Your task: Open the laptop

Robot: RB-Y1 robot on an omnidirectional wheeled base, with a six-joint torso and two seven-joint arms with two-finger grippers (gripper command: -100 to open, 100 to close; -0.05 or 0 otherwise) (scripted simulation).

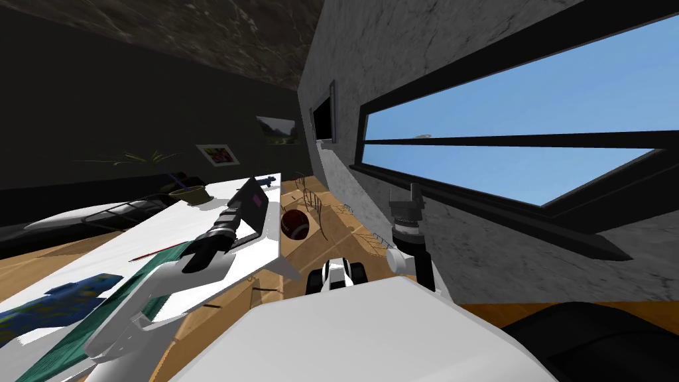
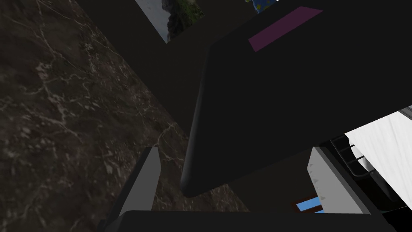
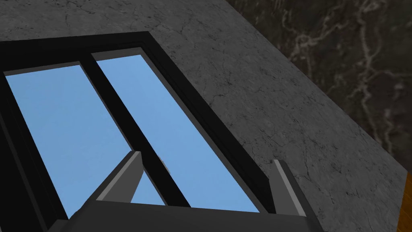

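Table [image 1: 166, 225]: white, spread across our left.
Left gripper [image 2: 234, 161]: fingers apart, astride the edge of the dark lid [image 2: 281, 100], not pinching it.
Laptop [image 1: 255, 202]: on the white top's far right corner, lid partly raised, we judge.
Right gripper [image 3: 207, 157]: held up at right by the window, fingers apart.
Risk: an unclamped lid may slip free and drop; a hard push may slide the base off the nearby edge.

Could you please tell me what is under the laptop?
The laptop stands on the white table, lid partly raised, left gripper open at the lid's edge. The tabletop beneath its base is covered.
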